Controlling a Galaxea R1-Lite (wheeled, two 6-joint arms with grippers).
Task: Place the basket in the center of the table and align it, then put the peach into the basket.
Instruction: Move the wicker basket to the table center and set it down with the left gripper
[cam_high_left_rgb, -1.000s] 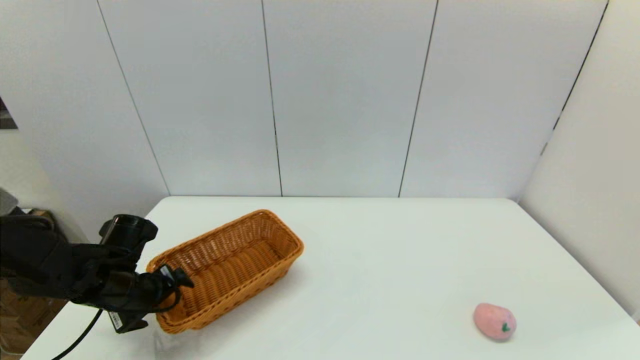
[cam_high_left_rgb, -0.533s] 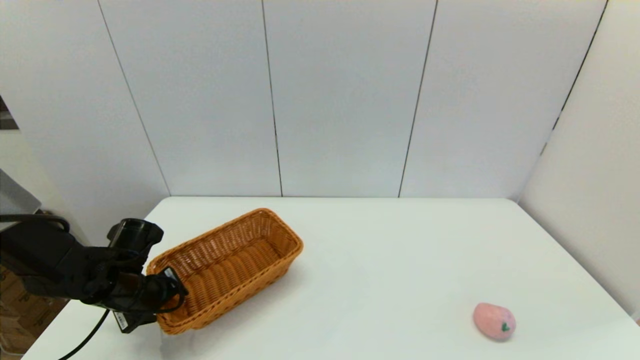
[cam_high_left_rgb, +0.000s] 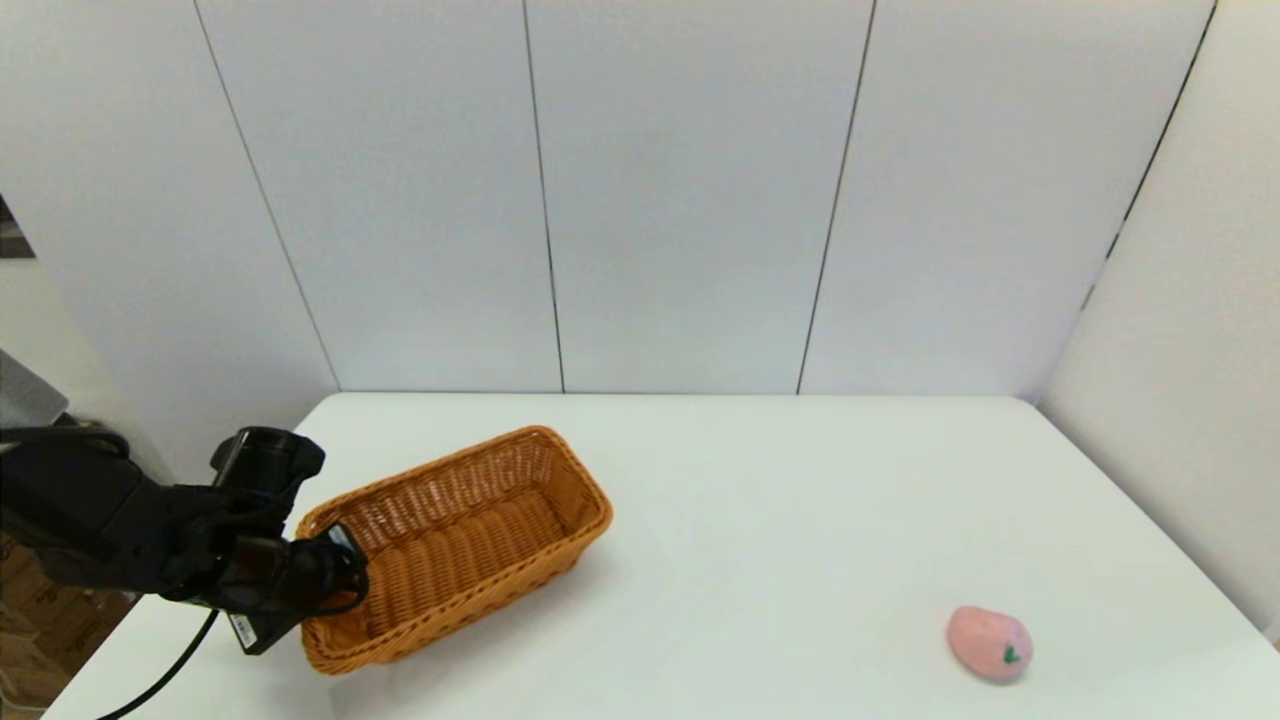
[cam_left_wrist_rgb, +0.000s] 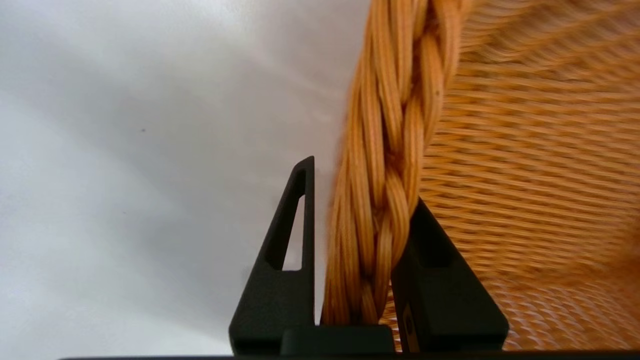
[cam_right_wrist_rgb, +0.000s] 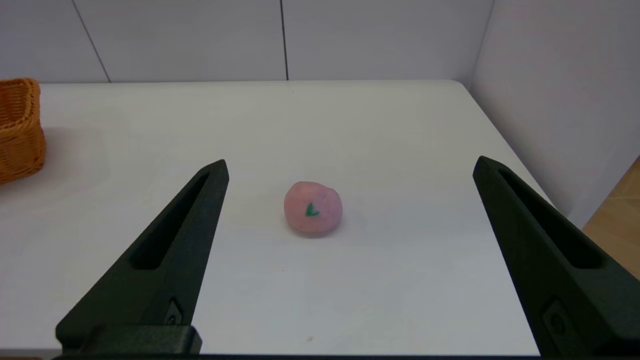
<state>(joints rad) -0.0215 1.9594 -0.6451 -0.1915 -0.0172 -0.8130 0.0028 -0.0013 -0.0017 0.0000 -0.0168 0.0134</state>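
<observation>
The left wrist view shows the left hand (cam_left_wrist_rgb: 360, 240) clamping the basket (cam_high_left_rgb: 460, 545) rim; its long axis apparently runs away rightward. The right hand (cam_right_wrist_rgb: 350, 170) gapes toward the peach (cam_right_wrist_rgb: 313, 207).

Orange-brown woven basket (cam_high_left_rgb: 470, 540); pink peach (cam_high_left_rgb: 988, 643), green leaf mark; white table (cam_high_left_rgb: 800, 520).

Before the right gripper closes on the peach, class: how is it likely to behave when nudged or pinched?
The peach is rounded and egg-shaped, resting free on the smooth table, so a nudge would probably roll it. Its surface looks fuzzy, so it likely grips well. The right gripper, wide open, should close evenly.
</observation>
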